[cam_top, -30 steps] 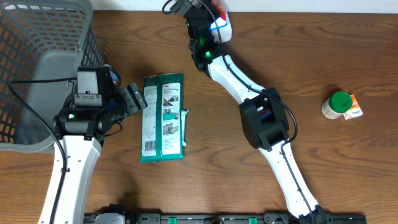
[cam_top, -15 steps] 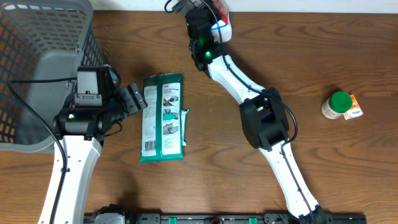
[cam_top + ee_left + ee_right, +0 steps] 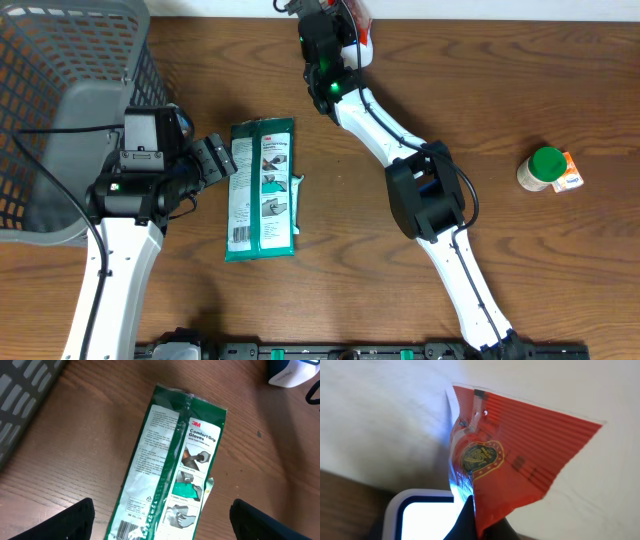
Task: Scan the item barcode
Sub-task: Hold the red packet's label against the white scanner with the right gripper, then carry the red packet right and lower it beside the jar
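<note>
Overhead: the right gripper is at the table's far edge, closed on a red packet that sits right over the white scanner. Only a sliver of the packet shows past the wrist. The left gripper is well away on the near left, jaws wide and empty, just beside the gloves pack. The right arm is by far the nearer to the scanner.

Left wrist: both fingers stand spread at the bottom corners with the gloves pack flat on the wood between and beyond them, untouched. The scanner shows only as a white corner far off at upper right.

Right wrist: the packet is pinched at its lower end and runs up and to the right, away from the fingers. The scanner's lit window lies below and left of it, near the pinched end. I cannot tell which face carries the barcode. The move probably depends on tilting that face towards the window.
</note>
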{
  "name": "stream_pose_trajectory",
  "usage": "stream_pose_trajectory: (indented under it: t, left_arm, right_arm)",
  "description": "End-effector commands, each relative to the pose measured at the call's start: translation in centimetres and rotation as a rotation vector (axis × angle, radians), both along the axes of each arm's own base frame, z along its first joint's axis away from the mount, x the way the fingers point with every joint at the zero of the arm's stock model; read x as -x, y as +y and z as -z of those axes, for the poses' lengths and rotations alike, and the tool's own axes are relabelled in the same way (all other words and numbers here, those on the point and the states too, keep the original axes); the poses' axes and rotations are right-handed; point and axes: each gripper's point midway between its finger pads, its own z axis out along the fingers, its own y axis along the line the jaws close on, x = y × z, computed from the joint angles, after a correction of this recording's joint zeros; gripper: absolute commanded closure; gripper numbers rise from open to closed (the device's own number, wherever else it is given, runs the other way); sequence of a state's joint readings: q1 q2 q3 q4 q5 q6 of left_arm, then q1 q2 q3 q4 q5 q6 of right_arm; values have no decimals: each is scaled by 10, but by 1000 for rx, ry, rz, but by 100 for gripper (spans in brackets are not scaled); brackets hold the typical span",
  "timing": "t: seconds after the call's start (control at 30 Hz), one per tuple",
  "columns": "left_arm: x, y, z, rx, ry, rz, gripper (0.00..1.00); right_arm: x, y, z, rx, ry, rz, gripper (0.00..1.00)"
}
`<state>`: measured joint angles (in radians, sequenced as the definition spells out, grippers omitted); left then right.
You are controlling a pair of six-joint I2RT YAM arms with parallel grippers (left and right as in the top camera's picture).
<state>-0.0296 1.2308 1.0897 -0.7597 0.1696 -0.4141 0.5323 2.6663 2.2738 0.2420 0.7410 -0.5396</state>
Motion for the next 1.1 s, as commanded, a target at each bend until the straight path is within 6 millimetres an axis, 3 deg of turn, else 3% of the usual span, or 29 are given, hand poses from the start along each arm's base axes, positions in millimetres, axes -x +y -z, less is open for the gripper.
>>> stream_pose_trajectory:
  t: [0.0, 0.2, 0.3, 0.43, 0.57, 0.7, 0.83, 0.97, 1.07]
  left_arm:
    - [-1, 2, -1, -10, -2, 1, 13]
    - [-1, 2, -1, -10, -2, 1, 13]
    - [-1, 2, -1, -10, -2, 1, 13]
    - [-1, 2, -1, -10, -2, 1, 13]
    - [-1, 2, -1, -10, -2, 1, 13]
    - [-1, 2, -1, -10, -2, 1, 13]
    - [-1, 2, -1, -10, -2, 1, 13]
    - [-1, 2, -1, -10, -2, 1, 13]
    - [-1, 2, -1, -10, -2, 1, 13]
  right_arm:
    - [0, -23, -23, -105, -87, 113, 99]
    - [11, -34, -88, -139, -148, 139, 99]
    - [30, -44, -138, -182, -134, 144, 99]
    - [70, -55, -188, -287, -38, 104, 99]
    - [128, -64, -216, -430, 170, -31, 99]
    - [188, -88, -222, -554, 407, -153, 99]
    - [241, -125, -201, -658, 681, -203, 99]
    - [273, -168, -165, -675, 913, -171, 99]
    - [279, -187, -143, -726, 1011, -206, 99]
